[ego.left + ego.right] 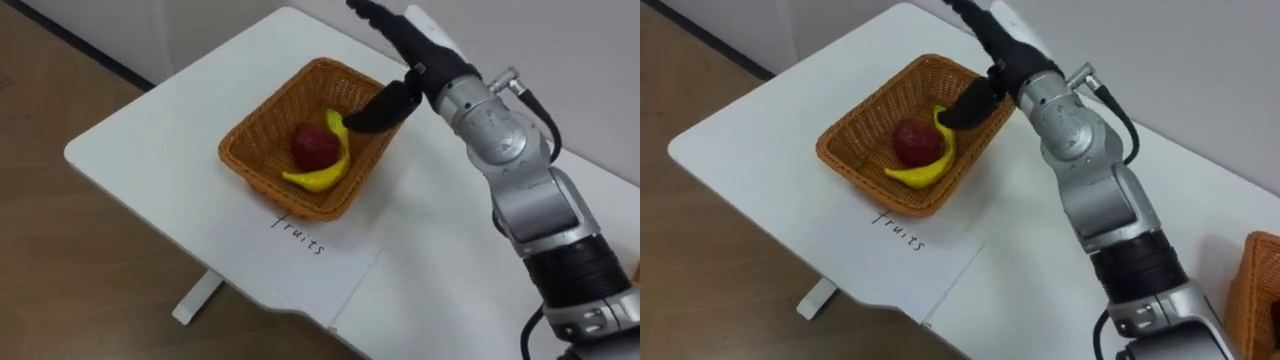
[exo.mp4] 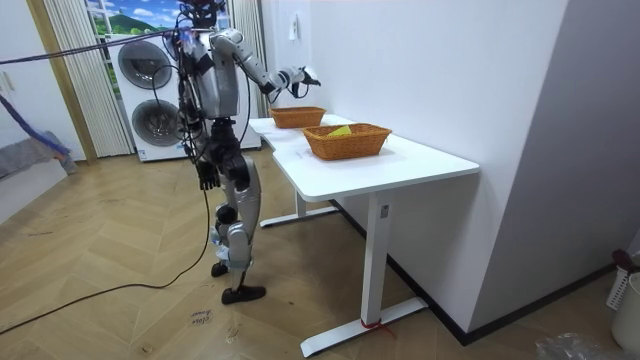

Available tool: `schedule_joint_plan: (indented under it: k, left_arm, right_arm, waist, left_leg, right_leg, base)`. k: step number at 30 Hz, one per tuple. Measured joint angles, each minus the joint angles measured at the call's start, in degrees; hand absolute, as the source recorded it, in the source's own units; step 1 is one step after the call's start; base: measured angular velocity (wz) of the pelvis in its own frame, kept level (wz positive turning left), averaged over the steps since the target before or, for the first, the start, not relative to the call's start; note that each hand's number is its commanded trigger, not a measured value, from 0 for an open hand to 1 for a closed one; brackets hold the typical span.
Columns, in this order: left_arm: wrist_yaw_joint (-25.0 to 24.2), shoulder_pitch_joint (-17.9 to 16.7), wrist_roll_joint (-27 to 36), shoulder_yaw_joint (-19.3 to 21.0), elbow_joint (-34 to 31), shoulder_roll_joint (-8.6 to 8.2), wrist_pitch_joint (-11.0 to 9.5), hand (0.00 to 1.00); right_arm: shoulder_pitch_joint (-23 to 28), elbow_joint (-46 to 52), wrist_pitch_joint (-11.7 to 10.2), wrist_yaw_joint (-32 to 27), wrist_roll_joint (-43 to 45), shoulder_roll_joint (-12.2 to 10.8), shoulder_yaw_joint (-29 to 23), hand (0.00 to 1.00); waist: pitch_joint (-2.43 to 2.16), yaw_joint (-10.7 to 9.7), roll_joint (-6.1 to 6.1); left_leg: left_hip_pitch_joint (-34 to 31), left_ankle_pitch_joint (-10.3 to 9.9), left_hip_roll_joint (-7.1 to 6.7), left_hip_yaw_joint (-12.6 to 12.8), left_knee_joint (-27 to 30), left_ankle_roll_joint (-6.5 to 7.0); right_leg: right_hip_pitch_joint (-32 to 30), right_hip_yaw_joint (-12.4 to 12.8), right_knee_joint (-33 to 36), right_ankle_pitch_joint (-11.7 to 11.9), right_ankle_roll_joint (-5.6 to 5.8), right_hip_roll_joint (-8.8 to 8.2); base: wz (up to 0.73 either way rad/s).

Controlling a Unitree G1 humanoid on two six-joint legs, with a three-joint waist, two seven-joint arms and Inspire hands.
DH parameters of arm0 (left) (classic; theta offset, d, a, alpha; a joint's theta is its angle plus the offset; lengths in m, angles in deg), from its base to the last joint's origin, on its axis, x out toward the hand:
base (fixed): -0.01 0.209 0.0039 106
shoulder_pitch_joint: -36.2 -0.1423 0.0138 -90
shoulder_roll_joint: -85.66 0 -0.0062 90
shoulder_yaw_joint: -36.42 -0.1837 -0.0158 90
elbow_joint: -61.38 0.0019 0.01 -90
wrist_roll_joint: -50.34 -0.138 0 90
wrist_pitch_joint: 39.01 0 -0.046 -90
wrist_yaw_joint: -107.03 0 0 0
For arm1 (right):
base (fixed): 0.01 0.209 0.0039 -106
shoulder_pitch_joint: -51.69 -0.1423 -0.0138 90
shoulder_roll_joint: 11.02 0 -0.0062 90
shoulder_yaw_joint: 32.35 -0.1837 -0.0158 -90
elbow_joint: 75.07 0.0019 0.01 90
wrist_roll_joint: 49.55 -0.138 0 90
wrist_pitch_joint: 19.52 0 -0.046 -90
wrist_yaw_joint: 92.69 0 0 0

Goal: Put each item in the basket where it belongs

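Right hand: the right hand [image 1: 422, 52] was up over the far rim of the rectangular woven wicker basket [image 1: 250, 165], fingers stretched out straight past it, dark thumb angled down just beside the banana, nothing in its grasp.
Fruit: a round red apple [image 1: 314, 146] sat in the middle of that basket, and a curved yellow banana [image 1: 325, 172] lay wrapped along its near side, touching it.
Label: a white sheet of paper with handwriting [image 1: 300, 250] lay flat just in front of the basket.
Table: the white rectangular table [image 1: 130, 150] carried it all.
Second basket: another woven wicker basket [image 1: 1258, 285] stood well apart, to the robot's right.
Left hand: the left hand [image 2: 207, 178] hung down at the robot's side; too small to tell its pose.
Stance: the robot stood on the wood floor beside the table.
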Motion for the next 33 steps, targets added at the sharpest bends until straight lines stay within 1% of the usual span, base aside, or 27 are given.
schedule_joint_plan:
  k: [1,3,4,5,6,9,10,11,12,13,15,18,20,22,23,24,25,26,27,28,29,30,32,33]
  left_arm:
    - [-0.02,0.00,0.16,0.00,-0.37,0.00,-0.05,0.00]
    - [-0.01,0.00,0.36,0.29,-1.77,-0.01,-0.43,0.00]
    - [-0.01,0.00,0.36,0.46,-2.05,0.02,-0.65,0.00]
    - [-0.01,-0.11,0.34,0.49,-2.66,0.18,-0.98,0.00]
    - [-0.02,-0.11,0.35,0.56,-3.29,0.22,-1.32,0.00]
    - [-0.02,0.31,0.51,0.54,-3.36,-0.01,-1.60,0.00]
    - [-0.02,0.46,0.95,0.53,-3.29,-0.18,-1.84,0.00]
    - [-0.02,0.57,0.99,0.53,-2.93,-0.27,-2.46,0.00]
    - [-0.01,0.46,1.06,0.50,-2.62,-0.33,-2.82,0.00]
    - [0.00,0.43,1.20,0.50,-2.47,-0.33,-2.93,0.00]
    - [0.06,0.39,2.67,0.47,-2.32,-0.31,-3.03,0.00]
    - [0.12,-0.08,4.77,0.41,-2.30,-0.29,-3.07,0.00]
    - [0.06,-0.43,4.91,0.42,-2.30,-0.31,-3.17,0.00]
    - [-0.01,-1.00,5.61,0.51,-2.29,-0.28,-3.20,0.00]
    - [-0.06,-1.25,6.18,0.47,-2.30,-0.26,-3.21,0.00]
    - [-0.09,-1.36,6.20,0.48,-2.31,-0.30,-3.22,0.00]
    - [-0.06,-1.61,6.23,0.51,-2.28,-0.35,-3.40,0.00]
    - [0.03,-1.99,6.60,0.52,-2.27,-0.35,-3.84,0.00]
    - [0.11,-2.40,6.63,0.52,-2.30,-0.37,-4.16,0.00]
    - [0.20,-2.58,6.63,0.52,-2.34,-0.38,-4.23,0.00]
    - [0.50,-2.88,6.71,0.52,-2.43,-0.44,-4.30,0.00]
    - [0.71,-3.07,6.74,0.53,-2.54,-0.50,-4.31,0.00]
    - [1.27,-3.47,6.75,0.65,-2.68,-0.61,-4.58,0.00]
    - [1.47,-3.99,7.22,1.35,-2.61,-0.71,-5.43,0.00]
  right_arm:
    - [0.00,0.72,0.00,-0.24,-0.04,0.18,-0.02,0.00]
    - [0.00,4.17,-0.23,-0.70,-0.11,1.36,-0.04,0.00]
    - [0.02,4.86,-0.35,-0.85,-0.10,1.77,-0.11,0.00]
    - [0.05,6.14,-0.49,-1.23,-0.10,2.36,-0.64,0.00]
    - [0.13,7.39,-0.48,-1.55,-0.14,2.77,-1.85,0.00]
    - [0.26,9.31,-0.47,-2.83,-0.25,3.80,-4.26,0.00]
    - [0.32,10.23,-0.48,-3.30,-0.25,3.99,-5.51,0.00]
    - [0.58,11.33,-0.48,-3.68,-0.26,4.00,-6.96,0.00]
    - [0.97,12.12,-0.61,-4.36,-0.75,3.99,-8.09,0.00]
    - [1.31,12.52,-0.73,-4.74,-0.96,4.01,-8.73,0.00]
    - [2.65,13.89,-1.14,-6.14,-3.06,4.05,-10.69,0.00]
    - [3.53,14.16,-1.14,-8.92,-5.56,4.06,-12.32,0.00]
    - [3.53,14.17,-1.14,-9.78,-7.90,4.06,-13.76,0.00]
    - [3.54,14.30,-1.16,-10.81,-11.03,4.07,-15.41,0.00]
    - [3.54,14.44,-1.16,-11.71,-13.08,4.10,-16.73,0.00]
    - [3.54,14.60,-1.16,-12.05,-14.14,4.11,-17.48,0.00]
    - [3.55,14.96,-1.33,-12.98,-16.14,4.17,-19.02,0.00]
    - [3.73,15.04,-1.97,-14.20,-17.32,4.21,-20.51,0.00]
    - [4.31,15.18,-2.99,-15.80,-18.25,4.24,-21.82,0.00]
    - [4.75,15.36,-3.40,-16.69,-18.35,4.26,-22.38,0.00]
    - [5.73,16.07,-3.83,-18.38,-19.09,4.29,-23.47,0.00]
    - [6.97,16.70,-4.40,-19.90,-20.64,4.29,-24.78,0.00]
    - [8.64,17.18,-4.45,-21.70,-21.39,4.30,-26.49,0.00]
    - [9.91,17.35,-4.45,-22.78,-22.18,4.32,-28.12,0.00]
  waist:
    - [-0.04,-0.51,0.28]
    - [-0.13,-1.82,1.49]
    - [-0.19,-2.27,1.76]
    - [-0.41,-3.39,2.16]
    - [-0.50,-4.19,2.31]
    - [-0.55,-5.09,2.30]
    - [-0.61,-6.08,2.20]
    - [-0.59,-6.79,2.09]
    - [-0.67,-7.34,1.96]
    - [-0.74,-7.46,1.87]
    - [-0.88,-8.43,1.65]
    - [-0.78,-10.34,1.76]
    - [-0.63,-10.53,1.94]
    - [-0.44,-10.90,2.22]
    - [-0.34,-11.66,2.36]
    - [-0.34,-11.94,2.37]
    - [-0.33,-12.25,2.49]
    - [-0.37,-12.55,2.54]
    - [-0.29,-13.21,2.84]
    - [-0.52,-13.67,2.54]
    - [-0.51,-14.37,2.75]
    - [-0.59,-14.86,2.93]
    - [-0.66,-15.61,3.11]
    - [-0.71,-16.74,3.10]
  left_leg:
    - [0.03,0.00,0.02,0.16,-0.01,0.00]
    - [0.49,0.00,0.11,1.21,-0.19,0.00]
    - [0.58,0.00,0.11,1.35,-0.21,0.00]
    - [0.60,0.01,0.11,1.40,-0.25,0.01]
    - [0.65,0.01,0.14,1.72,-0.25,0.01]
    - [1.08,0.01,0.21,2.64,-0.26,0.01]
    - [1.24,0.01,0.18,2.69,-0.25,0.02]
    - [1.61,0.01,0.19,2.86,-0.35,0.02]
    - [2.15,0.01,0.22,3.14,-0.45,0.02]
    - [2.36,0.01,0.23,3.19,-0.44,0.02]
    - [2.55,0.01,0.26,3.11,-0.48,0.02]
    - [3.12,-0.01,0.46,3.19,-1.02,0.02]
    - [3.45,-0.03,0.63,3.80,-1.35,0.01]
    - [3.78,-0.09,0.91,4.52,-1.53,-0.02]
    - [3.72,-0.12,1.09,4.58,-1.53,-0.07]
    - [3.63,-0.13,1.08,4.59,-1.55,-0.08]
    - [3.63,-0.17,1.06,4.79,-1.49,-0.15]
    - [3.77,-0.22,1.20,5.23,-1.40,-0.24]
    - [3.82,-0.24,1.27,5.33,-1.41,-0.27]
    - [3.87,-0.24,1.29,5.34,-1.42,-0.28]
    - [3.94,-0.24,1.32,5.52,-1.41,-0.28]
    - [3.91,-0.24,1.40,6.30,-1.47,-0.28]
    - [3.93,-0.24,1.46,7.34,-1.59,-0.28]
    - [3.98,-0.24,1.48,7.42,-1.69,-0.28]
  right_leg:
    - [-0.06,0.47,-0.01,0.00,0.00,0.05]
    - [-0.23,2.03,-0.01,0.00,0.00,0.15]
    - [-0.21,2.20,-0.01,0.00,0.00,0.16]
    - [-0.20,2.21,0.03,0.00,0.00,0.14]
    - [-0.25,2.33,0.03,0.00,0.00,0.13]
    - [-0.36,3.46,0.12,0.00,0.00,0.20]
    - [-0.31,3.76,0.15,0.00,0.00,0.20]
    - [-0.11,4.04,0.15,0.00,0.00,0.22]
    - [0.16,4.61,0.19,0.00,0.00,0.26]
    - [0.19,5.03,0.20,0.00,0.00,0.29]
    - [0.25,5.23,0.21,0.01,-0.02,0.31]
    - [-0.02,5.81,1.00,0.03,-0.05,0.46]
    - [-0.16,6.81,1.14,0.11,-0.17,0.71]
    - [0.07,6.99,1.20,0.20,-0.29,0.86]
    - [0.03,6.96,1.19,0.24,-0.36,0.93]
    - [0.00,6.92,1.19,0.24,-0.37,0.95]
    - [-0.06,7.01,1.19,0.31,-0.46,1.08]
    - [-0.07,7.21,1.18,0.34,-0.50,1.19]
    - [-0.07,7.26,1.16,0.35,-0.52,1.27]
    - [-0.09,7.24,1.17,0.35,-0.52,1.29]
    - [-0.23,7.36,1.14,0.35,-0.52,1.33]
    - [-0.59,7.91,1.17,0.34,-0.52,1.39]
    - [-0.99,8.74,1.19,0.35,-0.53,1.44]
    - [-1.01,8.81,1.18,0.35,-0.53,1.46]
  base:
    - [-0.12]
    - [-0.23]
    - [-0.19]
    - [-0.07]
    - [-0.06]
    - [-0.18]
    - [-0.10]
    - [-0.14]
    - [-0.16]
    - [-0.21]
    - [-0.10]
    - [-0.08]
    - [-0.18]
    - [-0.16]
    - [0.00]
    - [0.00]
    - [-0.06]
    - [-0.09]
    - [-0.05]
    - [-0.03]
    - [-0.09]
    - [-0.18]
    - [-0.22]
    - [-0.10]
